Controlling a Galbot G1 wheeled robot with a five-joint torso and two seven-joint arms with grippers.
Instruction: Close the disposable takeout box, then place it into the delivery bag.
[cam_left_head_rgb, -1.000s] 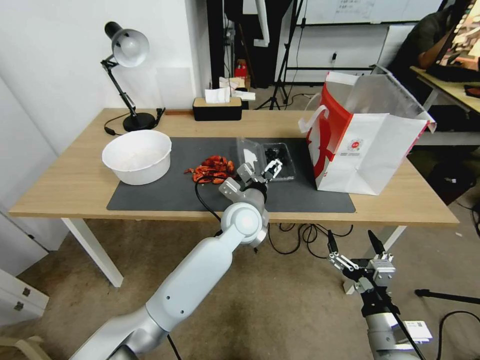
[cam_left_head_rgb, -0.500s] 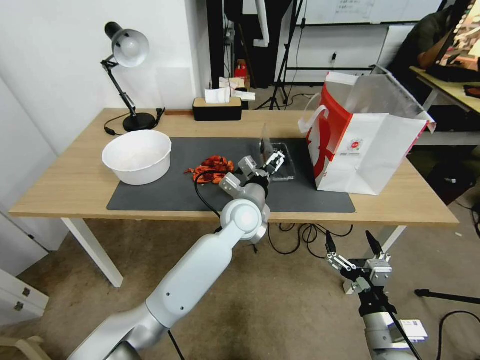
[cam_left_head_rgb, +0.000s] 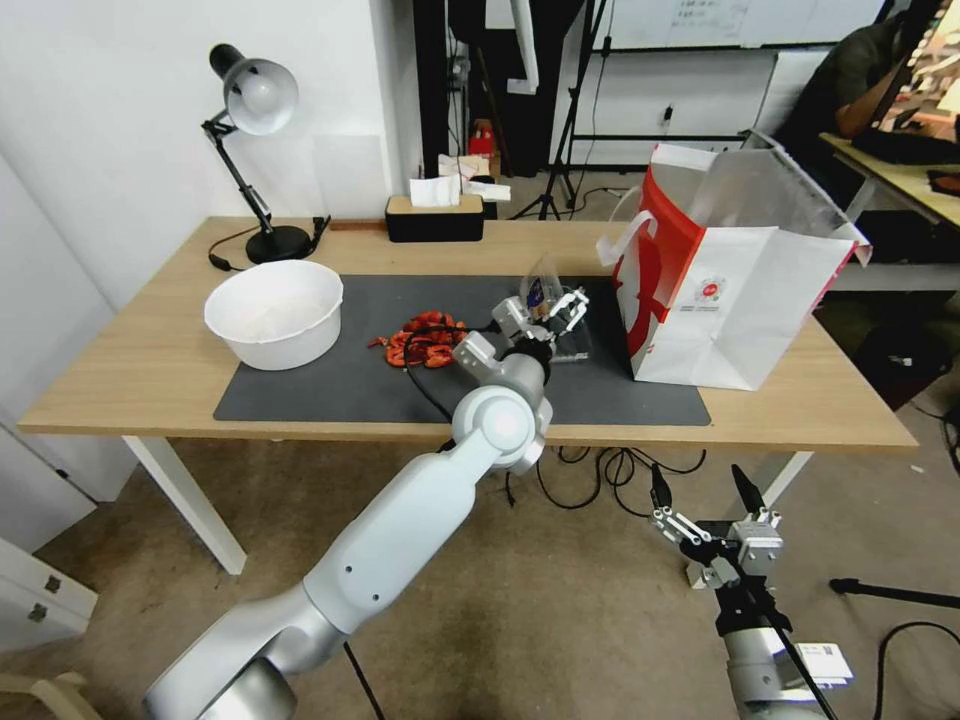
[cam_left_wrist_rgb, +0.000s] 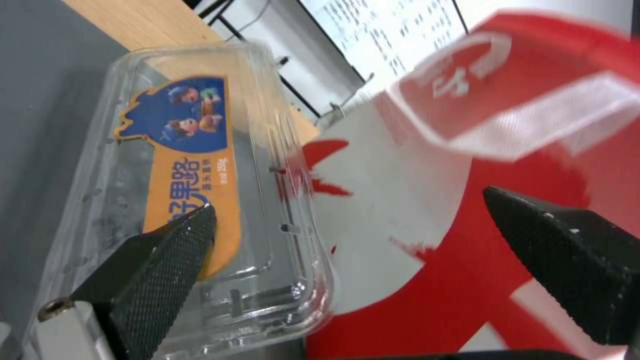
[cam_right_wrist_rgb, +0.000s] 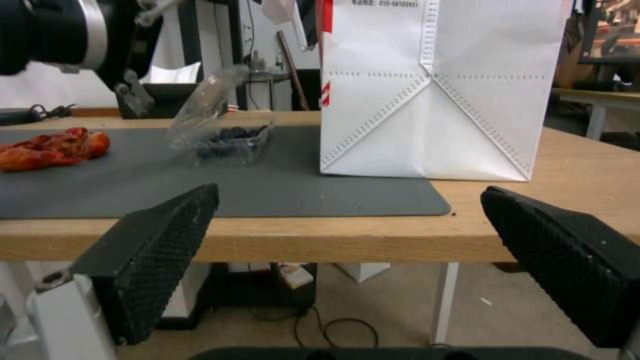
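Clear plastic forms the box (cam_left_head_rgb: 556, 318), which sits on the grey mat (cam_left_head_rgb: 330, 385) at the centre of the head frame, just left of the bag (cam_left_head_rgb: 740, 290). Its base is largely hidden there behind the left gripper (cam_left_head_rgb: 548, 311) and the arm's wrist; dark berries are seen in it in the right wrist view (cam_right_wrist_rgb: 230, 140). The lid is half raised, tilted over the base. In the left wrist view the lid (cam_left_wrist_rgb: 193, 200) fills the left half, and one black finger (cam_left_wrist_rgb: 163, 260) overlaps its lower edge while the other finger (cam_left_wrist_rgb: 573, 255) stands well apart at the right, so the gripper is spread wide with nothing clamped; whether the near finger touches the lid cannot be told. An orange and blue label with cartoon figures and dark blue Chinese characters is seen on the lid; the small print is unreadable. The bag's red side (cam_left_wrist_rgb: 467, 210) is blurred there and cut off by the frame. A small red logo is seen on the bag's white face in the head view, too small to read. The right gripper (cam_left_head_rgb: 705, 500) is held low at the lower right of the head frame, below the table (cam_left_head_rgb: 800, 420), its fingers spread apart.
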